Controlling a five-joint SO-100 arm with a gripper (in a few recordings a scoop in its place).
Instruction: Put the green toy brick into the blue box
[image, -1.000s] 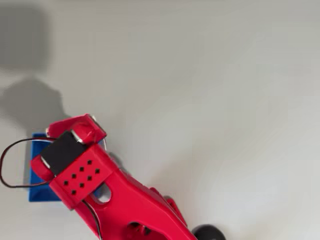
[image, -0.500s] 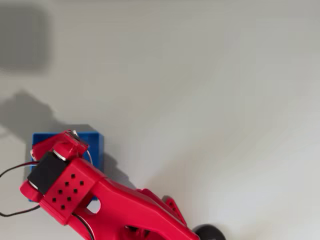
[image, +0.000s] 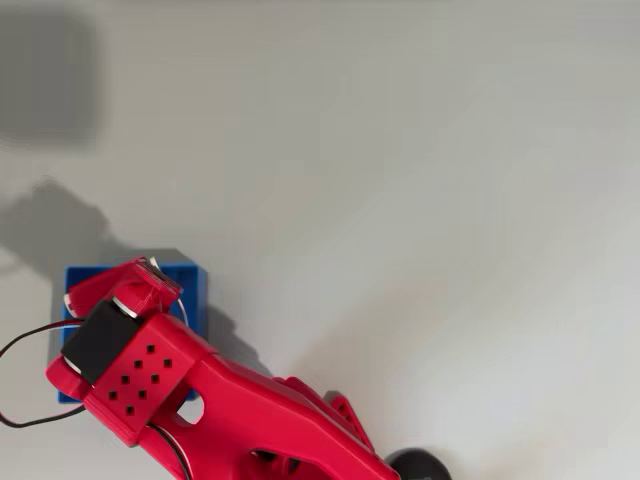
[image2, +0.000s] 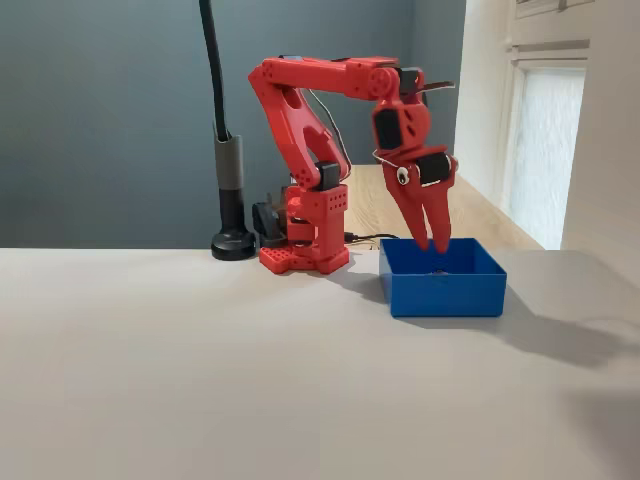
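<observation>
My hand (image2: 432, 243) hangs over the blue box (image2: 443, 288) on the surface (image2: 200, 360), fingers slightly apart at the tips (gripping nothing I can see).

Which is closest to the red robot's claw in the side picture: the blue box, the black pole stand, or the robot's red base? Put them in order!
From the gripper:
1. Blue box, right under the fingertips.
2. Red base, to the left, behind the box.
3. Black pole stand, farthest left.

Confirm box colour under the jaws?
Bright blue; the blue box shows best in the fixed view, below the gripper.
</observation>
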